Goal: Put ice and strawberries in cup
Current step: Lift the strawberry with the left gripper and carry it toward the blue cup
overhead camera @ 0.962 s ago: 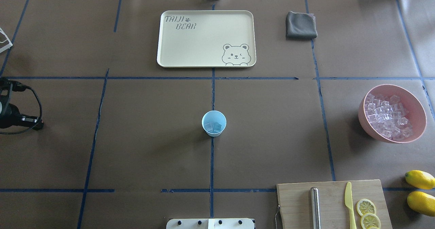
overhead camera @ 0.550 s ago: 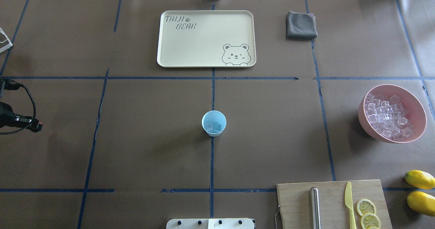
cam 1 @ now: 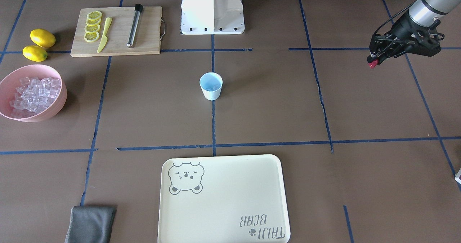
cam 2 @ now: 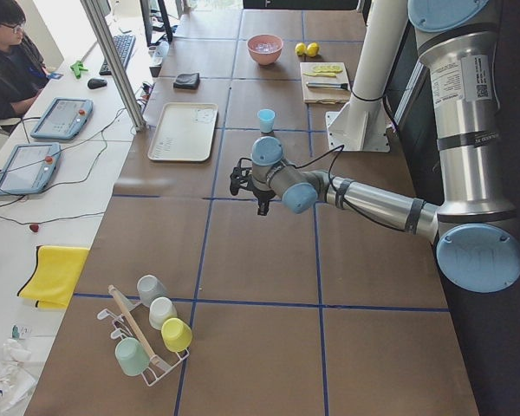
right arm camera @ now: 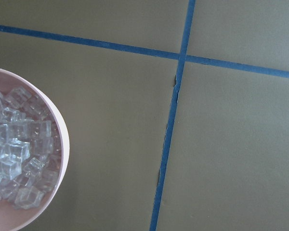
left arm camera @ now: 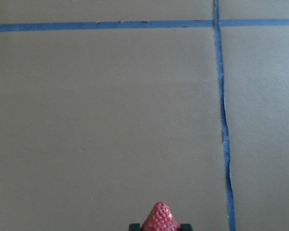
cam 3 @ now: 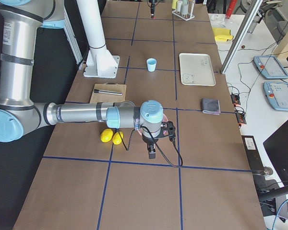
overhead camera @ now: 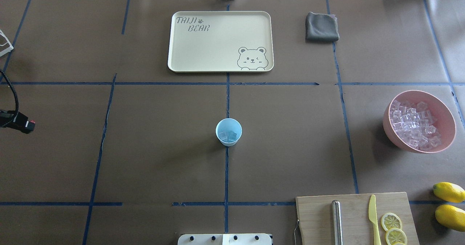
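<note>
Brown table (overhead camera: 145,147), red seeded strawberry (left arm camera: 160,219) — seemingly between left jaws

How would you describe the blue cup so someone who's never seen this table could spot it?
On the brown table, find the cream tray with the bear; the blue tape line running from it toward the robot's base passes under the cup. Unlike the big pink bowl heaped with ice, it is small, pale blue, and holds only a few cubes.

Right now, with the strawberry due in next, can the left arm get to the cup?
Probably yes: only bare table lies between the left gripper, shut on the strawberry, and the open-topped cup.
</note>
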`<state>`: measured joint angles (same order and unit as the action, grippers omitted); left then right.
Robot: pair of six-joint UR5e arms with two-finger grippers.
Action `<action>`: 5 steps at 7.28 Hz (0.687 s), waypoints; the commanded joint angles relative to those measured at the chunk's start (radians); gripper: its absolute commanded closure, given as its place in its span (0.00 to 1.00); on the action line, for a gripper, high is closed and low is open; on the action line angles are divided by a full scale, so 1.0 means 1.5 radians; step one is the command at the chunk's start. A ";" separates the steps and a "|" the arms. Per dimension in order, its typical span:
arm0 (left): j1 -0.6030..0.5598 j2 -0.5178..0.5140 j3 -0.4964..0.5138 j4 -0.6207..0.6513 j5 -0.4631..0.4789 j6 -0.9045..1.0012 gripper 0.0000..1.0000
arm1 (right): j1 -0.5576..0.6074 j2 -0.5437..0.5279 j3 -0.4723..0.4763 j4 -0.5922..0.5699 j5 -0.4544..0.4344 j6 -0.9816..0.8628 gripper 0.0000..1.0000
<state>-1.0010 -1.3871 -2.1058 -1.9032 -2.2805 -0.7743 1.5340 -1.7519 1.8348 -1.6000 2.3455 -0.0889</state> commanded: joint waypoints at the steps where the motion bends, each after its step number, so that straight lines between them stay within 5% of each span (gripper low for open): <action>1: 0.004 -0.059 -0.093 0.170 0.037 0.003 1.00 | 0.000 0.000 -0.002 -0.001 0.000 0.000 0.00; 3: 0.044 -0.224 -0.133 0.374 0.127 0.001 1.00 | 0.000 0.000 -0.002 -0.001 0.000 0.001 0.00; 5: 0.164 -0.320 -0.135 0.431 0.189 -0.096 1.00 | 0.000 0.000 -0.001 0.000 0.000 0.001 0.00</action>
<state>-0.8635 -1.7788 -2.3034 -1.3141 -2.0668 -0.8286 1.5340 -1.7518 1.8324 -1.6005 2.3455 -0.0876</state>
